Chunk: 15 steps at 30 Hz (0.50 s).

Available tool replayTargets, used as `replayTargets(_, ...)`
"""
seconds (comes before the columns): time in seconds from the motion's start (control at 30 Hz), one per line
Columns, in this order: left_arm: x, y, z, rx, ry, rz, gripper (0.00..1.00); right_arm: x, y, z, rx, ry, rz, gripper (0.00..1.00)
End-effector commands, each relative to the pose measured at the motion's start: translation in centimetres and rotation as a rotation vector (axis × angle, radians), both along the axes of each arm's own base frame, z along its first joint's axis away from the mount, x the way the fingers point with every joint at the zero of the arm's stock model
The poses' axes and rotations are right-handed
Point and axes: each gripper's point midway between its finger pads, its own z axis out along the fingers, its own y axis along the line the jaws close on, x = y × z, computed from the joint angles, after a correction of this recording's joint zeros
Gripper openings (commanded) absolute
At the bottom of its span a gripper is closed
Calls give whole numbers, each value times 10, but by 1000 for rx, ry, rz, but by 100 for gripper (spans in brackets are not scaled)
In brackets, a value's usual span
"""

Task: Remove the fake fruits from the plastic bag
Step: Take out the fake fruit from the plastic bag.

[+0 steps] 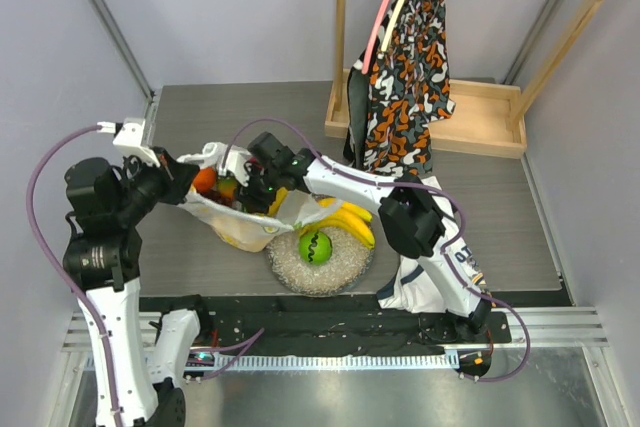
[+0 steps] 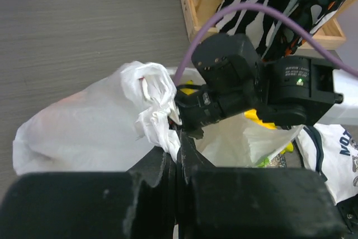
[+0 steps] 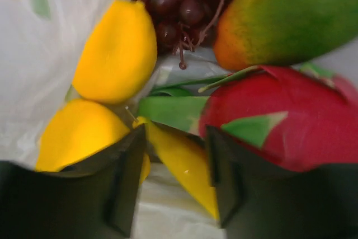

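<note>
By the left edge of the bench the left arm rises from its base at the near edge, folds at the elbow and reaches sideways toward the middle. The left pincer [image 2: 178, 150] is pressed together on a bunched fold of the plastic bag [image 2: 84, 132]. It pinches the rim on the left side of the mouth, and the thin white film is creased right at the fingertips.

The bag lies slumped on the left half of the bench, closer to the near edge than the far one. Crowded inside it are a lemon [image 3: 117, 51], purple grapes [image 3: 179, 4], a mango [image 3: 285, 20], a red fruit [image 3: 291, 121] with green scales, and another yellow fruit [image 3: 78, 132] low on the left.

The right pincer [image 3: 176, 138] is down in the mouth among them. Its fingers are spread and straddle a narrow yellow piece [image 3: 184, 166] that runs between them. I cannot tell whether either finger touches it. The red fruit lies just beside the right-hand finger.

The right arm comes up from the near edge right of centre, over a white jersey [image 1: 445, 272]. It bends at the elbow and stretches left across to the bag. Its forearm passes just behind the bananas [image 1: 348, 219] and a green ball [image 1: 315, 245], which lie on a round pale mat [image 1: 290, 272] just right of the bag.
</note>
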Motion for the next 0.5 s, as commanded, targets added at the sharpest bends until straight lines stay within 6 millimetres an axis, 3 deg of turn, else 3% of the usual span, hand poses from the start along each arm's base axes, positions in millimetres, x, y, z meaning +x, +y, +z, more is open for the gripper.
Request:
replayTargets(0.0,-1,2,-21,-10,34,15,0,-5,25,70,190,83,-52,63)
replayTargets(0.07,3,3,-32,-43,72,38,0,-15,23,57,147,117,-49,68)
replayTargets(0.2,11,6,-37,-57,71,58,0,-33,13,28,63,215,-36,73)
replayTargets(0.3,13,9,-42,-45,82,66,2,-57,5,15,24,309,26,80)
replayTargets(0.33,13,9,-43,-40,85,66,3,-64,4,15,21,336,48,87)
replayTargets(0.47,12,10,-54,-27,104,61,7,-92,-1,6,-15,416,102,94)
